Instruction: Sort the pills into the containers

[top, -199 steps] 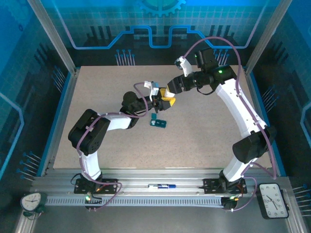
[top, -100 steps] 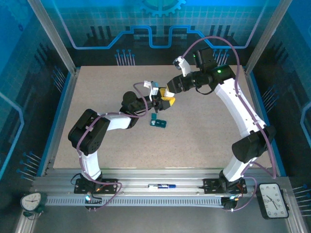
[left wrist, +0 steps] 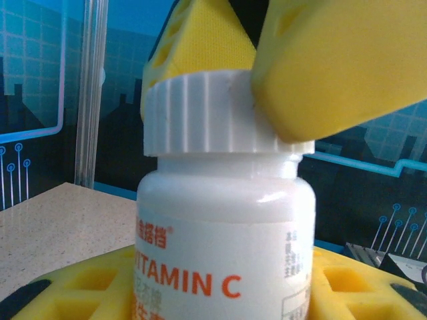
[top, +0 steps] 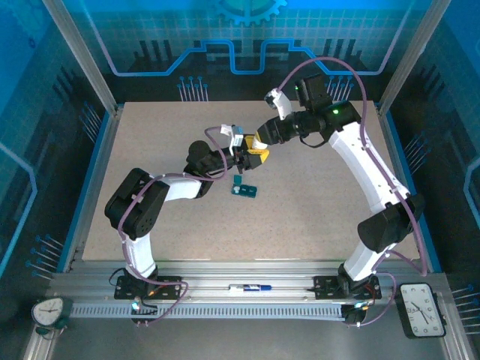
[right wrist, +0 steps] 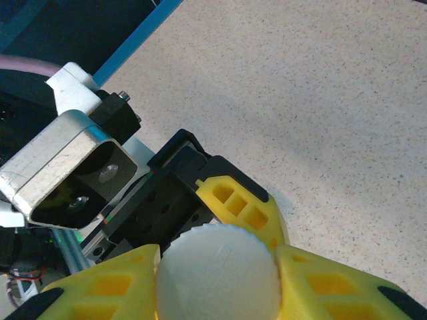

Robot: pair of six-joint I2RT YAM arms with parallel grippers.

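Centrally, a white bottle (left wrist: 223, 267) lettered VITAMIN C in orange is being held upright over the table (top: 315, 217), caught between both arms. The left gripper (top: 246, 160) is coming in from the left of the bottle and is clasping its body. In the left wrist view its yellow fingers (left wrist: 363, 303) are showing on either side of the bottle's lower part. The right gripper (right wrist: 217, 263) is reaching in from the right of the bottle and is pinching the ribbed white cap (left wrist: 200, 113), with one yellow pad pressing on each side. The cap is sitting on the bottle's neck. The dark teal pill box (top: 244, 190) is lying flat on the table just nearside of the bottle, toward the arm bases and apart from both grippers. Its compartments are appearing too small to tell what they are holding.
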